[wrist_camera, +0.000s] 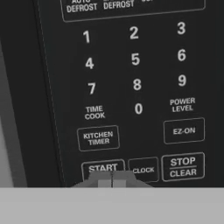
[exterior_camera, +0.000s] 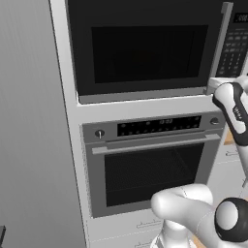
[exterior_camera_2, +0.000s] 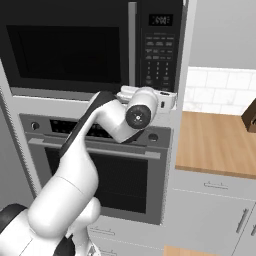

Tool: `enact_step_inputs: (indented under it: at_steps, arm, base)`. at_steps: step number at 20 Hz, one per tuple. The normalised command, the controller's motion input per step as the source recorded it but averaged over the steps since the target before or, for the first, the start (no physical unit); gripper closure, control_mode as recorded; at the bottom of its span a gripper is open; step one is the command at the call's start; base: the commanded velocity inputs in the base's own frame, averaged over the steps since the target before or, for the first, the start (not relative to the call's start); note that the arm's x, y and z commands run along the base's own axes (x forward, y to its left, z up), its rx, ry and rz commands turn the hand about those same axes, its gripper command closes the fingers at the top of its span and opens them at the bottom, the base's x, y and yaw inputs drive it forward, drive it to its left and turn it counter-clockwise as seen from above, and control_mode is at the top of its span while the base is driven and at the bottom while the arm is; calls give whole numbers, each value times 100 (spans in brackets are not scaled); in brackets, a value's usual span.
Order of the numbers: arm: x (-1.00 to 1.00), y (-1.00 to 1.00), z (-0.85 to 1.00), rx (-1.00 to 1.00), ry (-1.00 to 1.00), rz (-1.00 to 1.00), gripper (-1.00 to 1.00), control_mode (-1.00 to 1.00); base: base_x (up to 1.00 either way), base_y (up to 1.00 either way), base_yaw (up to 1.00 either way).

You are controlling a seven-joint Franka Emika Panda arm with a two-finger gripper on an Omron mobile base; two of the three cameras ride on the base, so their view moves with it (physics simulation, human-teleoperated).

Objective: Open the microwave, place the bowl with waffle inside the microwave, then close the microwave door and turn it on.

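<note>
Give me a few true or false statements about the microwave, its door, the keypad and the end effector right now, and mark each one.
1. The microwave door is shut. True.
2. The end effector is open wide. False: its fingertips are together, shut.
3. The end effector sits at the START button on the keypad. True, as far as the hand view shows; whether it touches cannot be told.
4. The oven is above the microwave. False: the oven is below it.
5. The keypad is left of the door handle. False: it is to the handle's right.
</note>
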Motion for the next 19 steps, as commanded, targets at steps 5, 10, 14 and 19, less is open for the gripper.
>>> enact_step_inputs:
  at_steps: [5,10,14,19]
  arm:
    - [27,0,-2,0,0,0,100,-100]
    - [38,0,-10,0,0,0,100,-100]
    - [34,2,-12,0,0,0,100,-100]
    - [23,3,-10,0,0,0,100,-100]
  base:
    - [0,0,0]
    - [0,0,0]
    - [0,0,0]
    - [0,0,0]
